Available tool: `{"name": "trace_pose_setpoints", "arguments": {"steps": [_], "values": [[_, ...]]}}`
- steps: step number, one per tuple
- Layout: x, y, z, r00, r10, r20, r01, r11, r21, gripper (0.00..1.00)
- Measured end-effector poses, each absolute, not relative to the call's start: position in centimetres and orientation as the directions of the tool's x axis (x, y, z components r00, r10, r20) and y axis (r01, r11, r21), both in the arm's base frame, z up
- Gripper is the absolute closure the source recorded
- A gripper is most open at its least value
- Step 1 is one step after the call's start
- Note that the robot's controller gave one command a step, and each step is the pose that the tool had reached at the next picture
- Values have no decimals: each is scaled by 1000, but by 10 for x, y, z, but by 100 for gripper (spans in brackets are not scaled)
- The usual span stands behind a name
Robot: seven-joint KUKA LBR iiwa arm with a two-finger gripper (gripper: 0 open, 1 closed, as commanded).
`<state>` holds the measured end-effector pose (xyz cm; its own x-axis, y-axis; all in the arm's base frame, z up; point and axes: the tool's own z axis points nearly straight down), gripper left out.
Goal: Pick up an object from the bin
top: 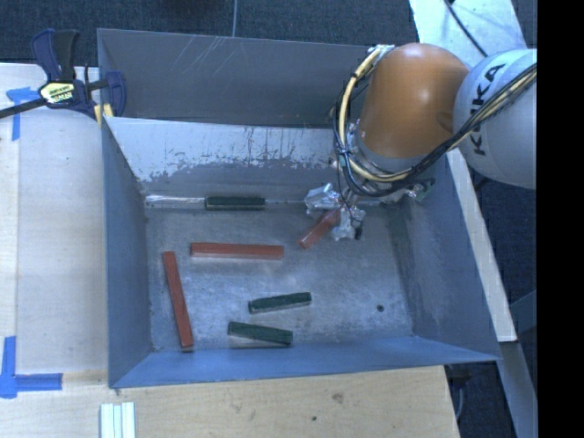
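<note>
Currently the tool [338, 213] is hanging over the bin's [128, 245] far right, fingers narrow and pinching one end of a short red-brown stick [315, 234]. The stick is slanting away from the tool toward the near left, its free end pointing at a long red-brown bar [236, 251]. Judgement: the grip is looking off-centre, so the stick is risking a pivot on a straight lift.

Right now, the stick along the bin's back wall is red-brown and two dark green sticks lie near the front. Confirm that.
Wrong colour: the camera view shows the back-wall stick is dark green, not red-brown. The farther front stick and nearer front stick are dark green, as said.
</note>
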<state>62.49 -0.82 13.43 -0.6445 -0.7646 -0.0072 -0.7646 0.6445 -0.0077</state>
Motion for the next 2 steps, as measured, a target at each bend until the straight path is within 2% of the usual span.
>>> {"name": "trace_pose_setpoints", "arguments": {"steps": [1,2], "values": [[628,-8,197,-648,-762,-8,-762,648,-8,100],[628,-9,198,-652,-759,-5,-759,652,-4,100]]}}
